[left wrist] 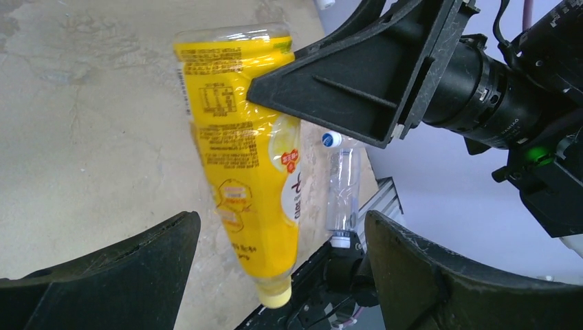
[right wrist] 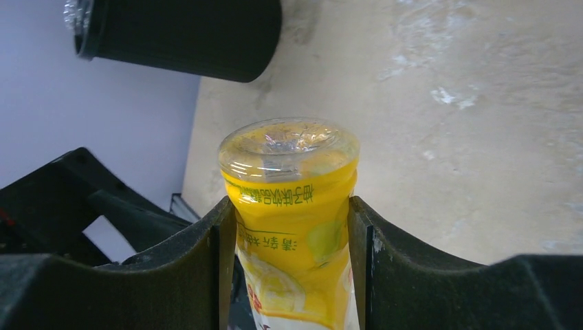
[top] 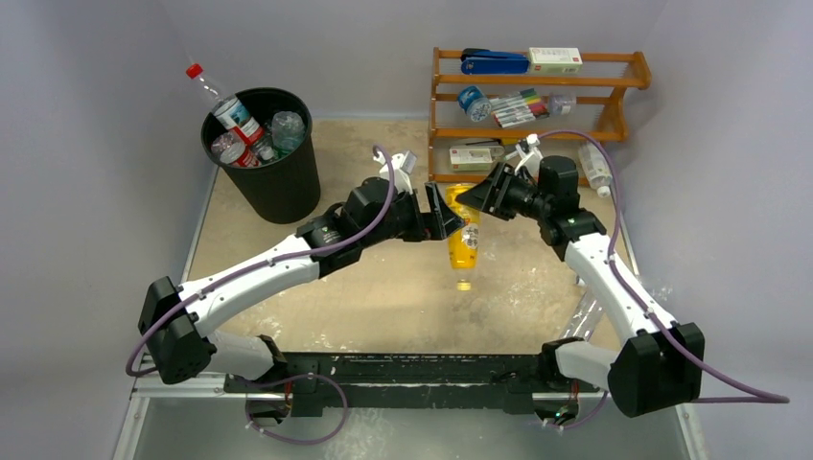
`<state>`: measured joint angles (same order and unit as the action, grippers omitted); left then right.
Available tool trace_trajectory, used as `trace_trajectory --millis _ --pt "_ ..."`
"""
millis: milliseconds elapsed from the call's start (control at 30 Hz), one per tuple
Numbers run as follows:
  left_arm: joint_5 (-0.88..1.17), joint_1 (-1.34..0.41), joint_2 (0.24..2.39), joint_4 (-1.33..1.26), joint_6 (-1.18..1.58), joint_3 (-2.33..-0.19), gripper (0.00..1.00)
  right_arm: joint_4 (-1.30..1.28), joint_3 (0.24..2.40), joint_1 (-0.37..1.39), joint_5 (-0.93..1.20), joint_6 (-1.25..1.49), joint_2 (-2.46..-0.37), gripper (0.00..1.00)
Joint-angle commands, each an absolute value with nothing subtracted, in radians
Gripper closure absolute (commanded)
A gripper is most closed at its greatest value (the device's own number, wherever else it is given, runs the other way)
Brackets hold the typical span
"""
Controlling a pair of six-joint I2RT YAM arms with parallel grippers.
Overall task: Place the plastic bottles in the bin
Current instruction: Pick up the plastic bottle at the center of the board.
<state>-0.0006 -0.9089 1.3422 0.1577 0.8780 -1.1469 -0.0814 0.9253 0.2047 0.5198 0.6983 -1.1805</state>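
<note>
A yellow bottle [top: 462, 244] hangs cap-down above the middle of the table. My right gripper [top: 476, 198] is shut on its upper end, the base; in the right wrist view the two fingers press the bottle [right wrist: 289, 172] on both sides of the right gripper [right wrist: 292, 227]. My left gripper [top: 447, 213] is open. Its wide-spread jaws flank the bottle's upper half without touching it, around the left gripper [left wrist: 282, 234]. The black bin [top: 273, 182] stands at the far left with several bottles inside. One red-capped bottle [top: 213, 94] sticks out over its rim.
An orange wooden rack [top: 537, 101] with markers, boxes and a blue stapler stands at the back right. A clear bottle [top: 594, 168] lies beside its right end. Another clear bottle [left wrist: 342, 185] lies by the table's near right edge, close to the right arm's base.
</note>
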Motion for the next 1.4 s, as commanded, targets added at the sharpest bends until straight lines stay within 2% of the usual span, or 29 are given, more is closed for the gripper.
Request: trace_trajectory --millis 0,367,1000,1067,1367 --pt "0.000 -0.927 1.351 0.060 0.903 -1.146 0.11 0.046 0.922 0.245 0.600 0.793 -1.151 0.66" --pt "-0.077 -0.955 1.352 0.090 0.890 -1.152 0.11 0.148 0.929 0.284 0.655 0.902 -1.149 0.65" --pt "-0.220 -0.962 1.358 0.153 0.832 -1.226 0.22 0.149 0.916 0.325 0.658 0.933 -1.108 0.65" --pt "-0.225 -0.962 1.359 0.152 0.829 -1.232 0.25 0.147 0.911 0.329 0.656 0.933 -1.105 0.65" --pt "-0.210 -0.962 1.384 0.178 0.812 -1.264 0.53 0.149 0.902 0.334 0.649 0.933 -1.109 0.62"
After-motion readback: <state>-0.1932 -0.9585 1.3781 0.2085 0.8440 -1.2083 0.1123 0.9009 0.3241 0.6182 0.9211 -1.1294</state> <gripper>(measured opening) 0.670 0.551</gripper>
